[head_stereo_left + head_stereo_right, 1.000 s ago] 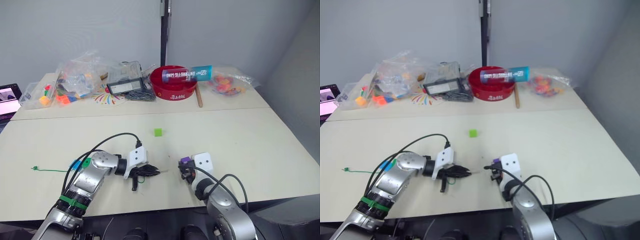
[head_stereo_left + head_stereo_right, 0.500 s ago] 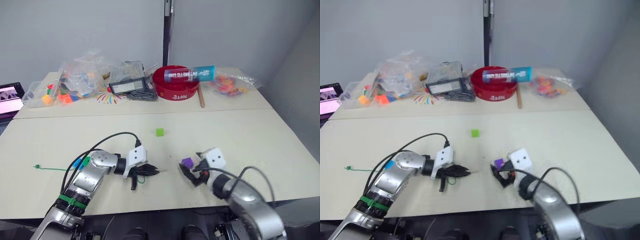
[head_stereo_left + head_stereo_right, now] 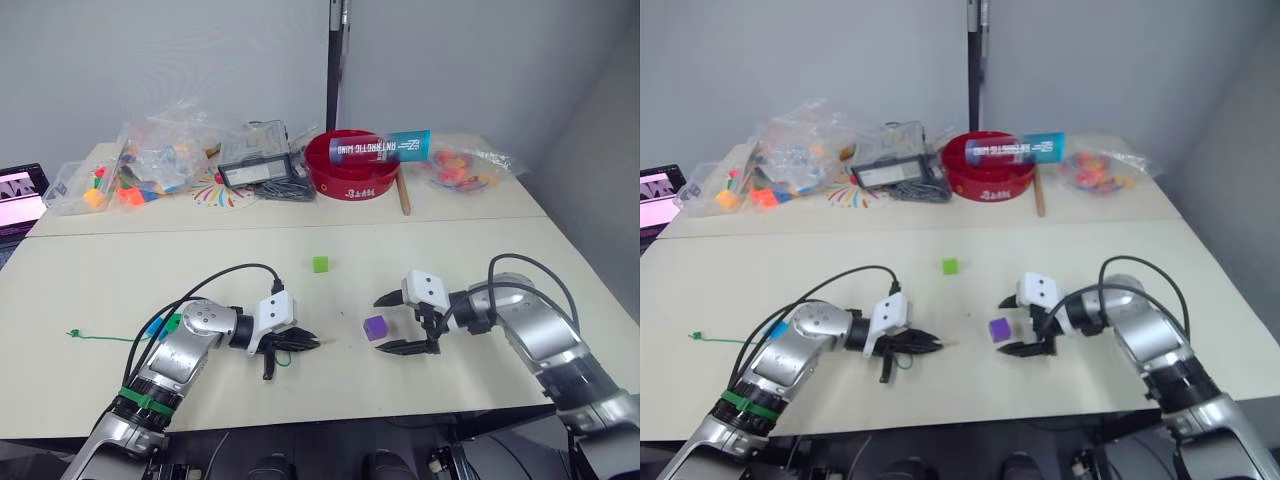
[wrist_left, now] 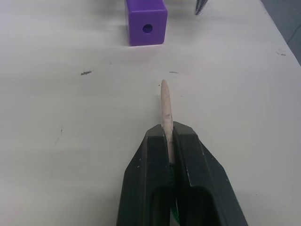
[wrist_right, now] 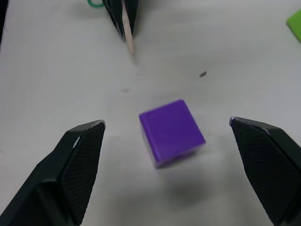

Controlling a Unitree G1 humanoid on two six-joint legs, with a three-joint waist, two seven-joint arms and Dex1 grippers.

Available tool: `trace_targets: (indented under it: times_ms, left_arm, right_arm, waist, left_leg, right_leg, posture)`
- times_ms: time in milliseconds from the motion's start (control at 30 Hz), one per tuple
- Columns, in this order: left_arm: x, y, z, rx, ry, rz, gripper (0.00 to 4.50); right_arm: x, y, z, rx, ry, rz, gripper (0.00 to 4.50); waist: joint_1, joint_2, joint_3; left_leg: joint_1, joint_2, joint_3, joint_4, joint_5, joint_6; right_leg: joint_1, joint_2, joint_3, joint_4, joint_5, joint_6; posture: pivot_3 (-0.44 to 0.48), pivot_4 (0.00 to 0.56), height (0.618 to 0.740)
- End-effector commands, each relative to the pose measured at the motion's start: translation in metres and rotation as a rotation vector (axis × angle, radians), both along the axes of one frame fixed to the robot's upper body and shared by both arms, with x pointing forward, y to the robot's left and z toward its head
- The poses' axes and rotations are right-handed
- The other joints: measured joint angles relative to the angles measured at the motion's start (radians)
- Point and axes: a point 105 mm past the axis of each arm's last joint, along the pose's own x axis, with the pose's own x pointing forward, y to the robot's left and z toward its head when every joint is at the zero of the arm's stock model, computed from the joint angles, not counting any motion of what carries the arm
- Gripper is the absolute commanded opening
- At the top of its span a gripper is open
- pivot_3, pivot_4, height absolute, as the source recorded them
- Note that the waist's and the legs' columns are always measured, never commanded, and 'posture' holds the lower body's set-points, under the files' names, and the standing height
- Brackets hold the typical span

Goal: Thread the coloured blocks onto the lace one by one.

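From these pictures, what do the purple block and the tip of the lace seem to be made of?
The purple block looks like smooth moulded plastic: even colour, crisp edges, clean round hole. The lace's tip looks stiff and matt, pale like wood or hardened cord; which one is unclear.
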Motion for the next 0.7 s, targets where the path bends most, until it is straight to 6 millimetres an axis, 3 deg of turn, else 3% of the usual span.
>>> trace_targets:
  times_ms: [33,67,133,400,533,700]
  left_arm:
    - [-0.004,-0.003,0.016,-0.02,-0.045,-0.018,0.0]
    - [-0.004,-0.003,0.017,-0.019,-0.046,-0.018,0.0]
    - [-0.005,-0.003,0.018,-0.012,-0.049,-0.02,0.0]
    - [-0.003,-0.003,0.021,0.011,-0.057,-0.019,0.0]
    - [-0.003,-0.005,0.022,0.01,-0.061,-0.028,0.0]
    - [-0.002,-0.01,0.025,0.016,-0.065,-0.051,0.0]
  right_arm:
    - [0.008,0.002,-0.001,-0.03,-0.042,0.06,4.48]
    - [0.01,0.003,-0.002,-0.029,-0.047,0.064,4.48]
    - [0.012,0.005,-0.004,-0.02,-0.049,0.064,3.96]
    - [0.005,0.003,-0.01,-0.005,-0.034,0.068,1.27]
    - [0.003,0.007,-0.005,0.029,-0.019,0.05,1.2]
    - [-0.012,0.037,-0.004,0.062,0.026,0.028,1.2]
  waist:
    - [0.0,0.0,0.0]
    - [0.001,0.0,0.0]
    - [0.002,0.0,0.0]
    - [0.002,0.0,0.0]
    - [0.003,0.0,0.0]
    - [0.001,0.0,0.0]
  left_leg:
    - [-0.001,0.0,0.0,0.0,0.0,0.0]
    - [-0.001,0.0,0.0,0.0,0.0,0.0]
    - [-0.001,0.0,-0.001,0.0,0.001,-0.002]
    - [0.0,0.0,-0.001,0.0,0.001,-0.001]
    - [0.0,0.0,-0.001,0.0,0.001,-0.001]
    - [-0.001,0.0,-0.002,0.0,0.001,-0.001]
  right_leg:
    - [0.0,0.0,0.0,0.0,0.0,0.0]
    - [0.0,0.0,0.0,0.001,0.0,0.0]
    - [0.0,0.0,0.0,0.001,0.0,0.0]
    - [0.0,0.0,0.0,0.001,0.0,0.0]
    - [0.0,-0.001,0.0,0.001,0.0,0.0]
    - [-0.001,0.0,0.0,0.001,0.0,0.0]
  posture:
    - [0.0,0.15,0.74]
    - [0.0,0.15,0.74]
    - [0.0,0.15,0.74]
    - [0.0,0.15,0.74]
    - [0.0,0.15,0.74]
    - [0.0,0.15,0.74]
